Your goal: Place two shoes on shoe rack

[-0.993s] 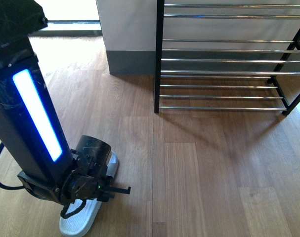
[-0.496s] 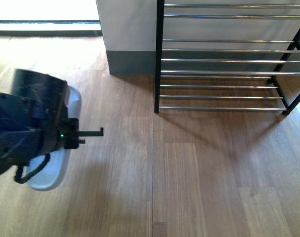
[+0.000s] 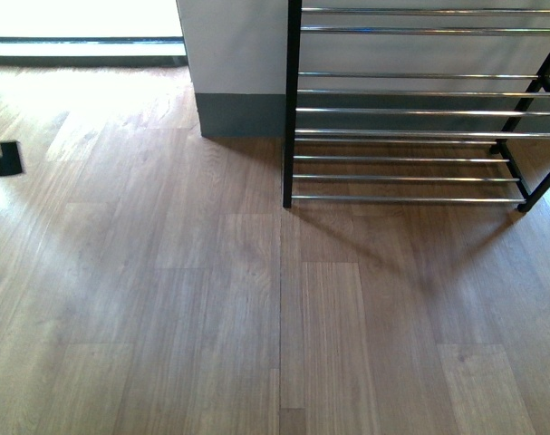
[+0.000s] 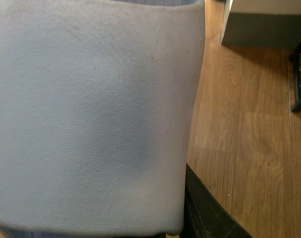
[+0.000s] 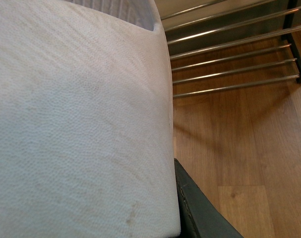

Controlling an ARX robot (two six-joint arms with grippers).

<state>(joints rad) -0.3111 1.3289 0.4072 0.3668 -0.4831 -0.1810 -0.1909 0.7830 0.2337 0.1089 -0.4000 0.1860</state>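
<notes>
Plank wooden floor (image 3: 256,317) fills the front view. The black-framed shoe rack (image 3: 410,111) stands at its upper right, with every chrome bar in sight bare, beside a white wall (image 3: 229,45) with a grey skirting (image 3: 238,113). Neither shoe is on the rack. A pale blue slide sandal (image 4: 90,114) blankets the left wrist view, clamped in the left tool (image 4: 210,223) above the floor, with a rack leg only at the picture's edge. A second sandal (image 5: 76,124), paler and lightly marked, fills the right wrist view in the grip of the right tool (image 5: 200,218), with the rack's lower bars just beyond it. In the front view only an L-shaped black tip (image 3: 4,156) shows at the far left edge (probably part of the left tool), well apart from the rack. The likely trouble lies in the placing. Each sandal hides most of its own wrist camera's view, so a toe could catch the upright frame. A sole set down crooked could also tip through the gaps between the thin bars, or slide off the smooth chrome. No brand, label or writing can be read on either sandal or on the rack.
</notes>
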